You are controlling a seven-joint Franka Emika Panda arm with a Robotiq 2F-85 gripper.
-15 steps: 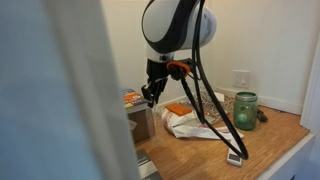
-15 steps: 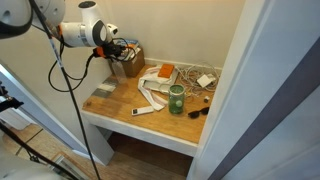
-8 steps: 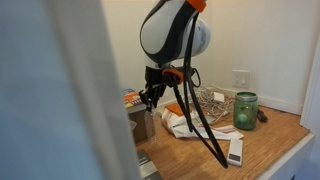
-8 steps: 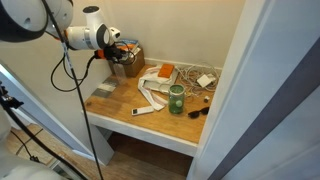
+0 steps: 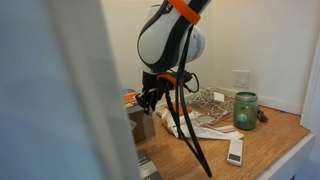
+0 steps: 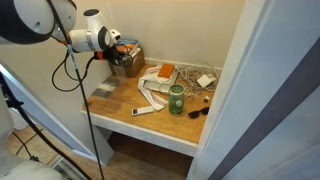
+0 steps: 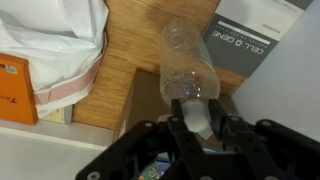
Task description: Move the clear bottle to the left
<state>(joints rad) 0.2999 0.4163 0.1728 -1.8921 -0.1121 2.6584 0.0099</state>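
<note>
In the wrist view the tool (image 7: 198, 128) comes in from the bottom edge. Its dark fingers (image 7: 176, 126) are drawn close together on either side of the narrow neck end of the clear bottle (image 7: 187, 68), so it appears to have the bottle gripped there, with only a little gap between them. The bottle's see-through body reaches away from the tool toward the top of that view. It lies over the edge of a brown cardboard box (image 7: 145, 95) and the wooden worktop (image 7: 130, 30) beyond.

This view shows what lies close around it:
- a white plastic bag (image 7: 60, 35) on one side
- an orange book (image 7: 15, 90) at the edge
- a grey-and-white printed carton (image 7: 255, 40) on the other side

In both exterior views the tool (image 5: 148, 97) (image 6: 118, 52) hangs just above the open box (image 5: 140, 122) (image 6: 130, 63) at the back corner of the worktop (image 6: 120, 100). The bottle is too small to make out there. These views do show the green glass jar (image 5: 245, 110) (image 6: 176, 99), standing upright and well apart from the tool. In an exterior view a flat white device (image 5: 235, 152) lies near the worktop's front edge.
</note>
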